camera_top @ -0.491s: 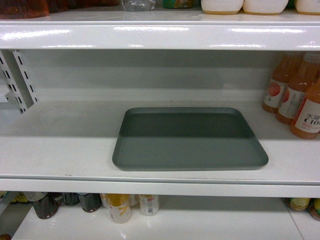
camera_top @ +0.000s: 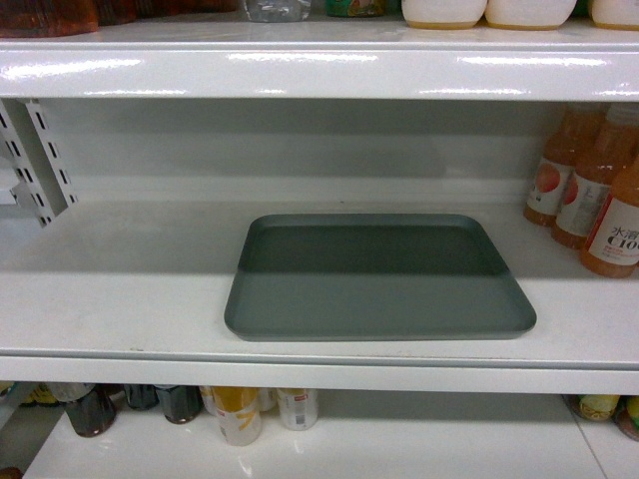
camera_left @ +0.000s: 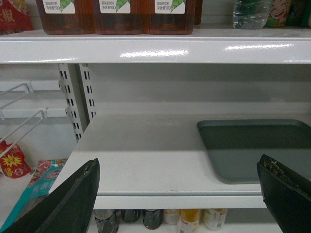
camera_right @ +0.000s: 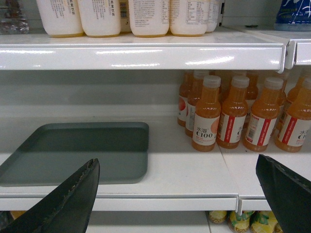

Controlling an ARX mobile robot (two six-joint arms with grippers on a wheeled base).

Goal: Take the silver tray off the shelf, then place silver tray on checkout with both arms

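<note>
Where the head view looks onto the shelf, we see the dark grey-green tray lying flat at mid-board, its front rim just behind the thick front lip. Orange juice bottles stand at the right, well apart from the tray's right edge. A perforated upright sits at the far left, with bare board between it and the tray. An upper shelf board overhangs the bay. Neither arm appears in this view.

From the left wrist view, the left end effector is spread wide, its two black fingers low in the frame and in front of the shelf lip, holding nothing. The tray lies to the right, untouched. Dark brown bottles stand on the board above.

From the right wrist view, the right end effector is likewise spread wide and empty, in front of the lip. The tray lies to the left; labelled juice bottles stand near its right edge, with a strip of bare board between. White containers line the upper board.
</note>
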